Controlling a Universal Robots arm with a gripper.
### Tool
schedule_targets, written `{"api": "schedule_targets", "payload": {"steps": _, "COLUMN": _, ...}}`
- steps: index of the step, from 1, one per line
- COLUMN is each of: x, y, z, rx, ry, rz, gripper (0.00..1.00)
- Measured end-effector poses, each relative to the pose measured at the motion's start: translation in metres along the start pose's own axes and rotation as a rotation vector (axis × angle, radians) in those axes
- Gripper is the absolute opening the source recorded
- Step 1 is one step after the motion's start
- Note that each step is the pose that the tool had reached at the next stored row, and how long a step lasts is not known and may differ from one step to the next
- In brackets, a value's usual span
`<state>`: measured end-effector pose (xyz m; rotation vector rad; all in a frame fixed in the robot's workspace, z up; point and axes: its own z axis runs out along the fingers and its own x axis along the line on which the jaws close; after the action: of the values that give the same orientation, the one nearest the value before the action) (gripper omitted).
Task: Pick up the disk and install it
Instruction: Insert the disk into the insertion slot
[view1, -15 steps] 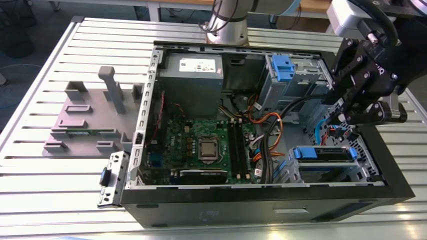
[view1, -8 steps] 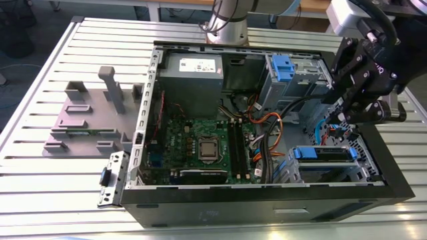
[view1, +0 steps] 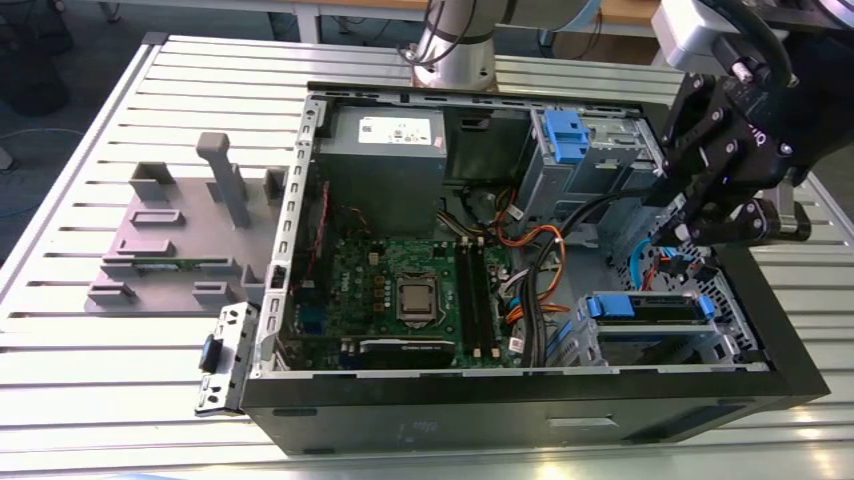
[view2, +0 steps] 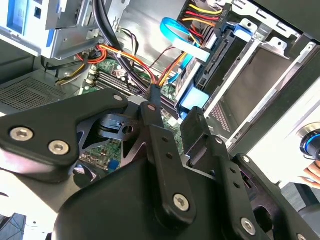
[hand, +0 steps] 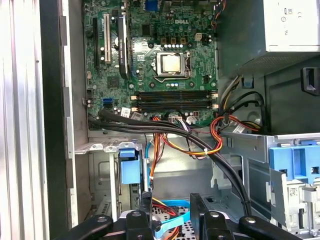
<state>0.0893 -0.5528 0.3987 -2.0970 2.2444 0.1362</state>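
Hovering over one open computer case (view1: 534, 405): one empty pincer (hand: 170, 212).

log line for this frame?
hand: open, empty | position: above open PC case, exterior view's right | disk: in lower drive bay | grey stand: outside case

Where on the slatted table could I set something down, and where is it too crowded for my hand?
The slatted table is bare in front of the grey stand, along the exterior view's lower left. Inside the computer case, orange and black cables crowd the space beside the gripper.
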Motion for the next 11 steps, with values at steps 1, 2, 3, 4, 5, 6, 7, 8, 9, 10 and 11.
{"api": "schedule_targets", "payload": {"steps": 1, "x": -0.0002, "y": 0.0, "z": 0.0, "rx": 0.0, "ry": 0.0, "rz": 0.0, "gripper": 0.44}}
{"api": "schedule_targets", "payload": {"steps": 2, "x": -0.0004, "y": 0.0, "z": 0.0, "rx": 0.0, "ry": 0.0001, "rz": 0.0, "gripper": 0.44}}
{"api": "schedule_targets", "payload": {"steps": 3, "x": -0.0006, "y": 0.0001, "z": 0.0, "rx": 0.0, "ry": 0.0001, "rz": 0.0, "gripper": 0.44}}
{"api": "schedule_targets", "payload": {"steps": 4, "x": -0.0008, "y": 0.0001, "z": 0.0001, "rx": 0.0, "ry": 0.0, "rz": 0.0, "gripper": 0.44}}
{"api": "schedule_targets", "payload": {"steps": 5, "x": -0.001, "y": 0.0001, "z": 0.0001, "rx": 0.0, "ry": 0.0, "rz": 0.0, "gripper": 0.44}}
{"api": "schedule_targets", "payload": {"steps": 6, "x": -0.0012, "y": 0.0001, "z": 0.0001, "rx": 0.0, "ry": 0.0, "rz": 0.0, "gripper": 0.44}}
{"api": "schedule_targets", "payload": {"steps": 7, "x": -0.0014, "y": 0.0001, "z": 0.0001, "rx": 0.0, "ry": 0.0, "rz": 0.0, "gripper": 0.44}}
{"api": "schedule_targets", "payload": {"steps": 8, "x": -0.0015, "y": 0.0001, "z": 0.0001, "rx": 0.0, "ry": 0.0, "rz": 0.0, "gripper": 0.44}}
{"api": "schedule_targets", "payload": {"steps": 9, "x": -0.0017, "y": 0.0001, "z": 0.0002, "rx": 0.0, "ry": 0.0, "rz": 0.0, "gripper": 0.44}}
{"api": "schedule_targets", "payload": {"steps": 10, "x": -0.0019, "y": 0.0001, "z": 0.0002, "rx": 0.0, "ry": 0.0, "rz": 0.0, "gripper": 0.44}}
{"api": "schedule_targets", "payload": {"steps": 11, "x": -0.0021, "y": 0.0002, "z": 0.0002, "rx": 0.0, "ry": 0.0001, "rz": 0.0, "gripper": 0.44}}
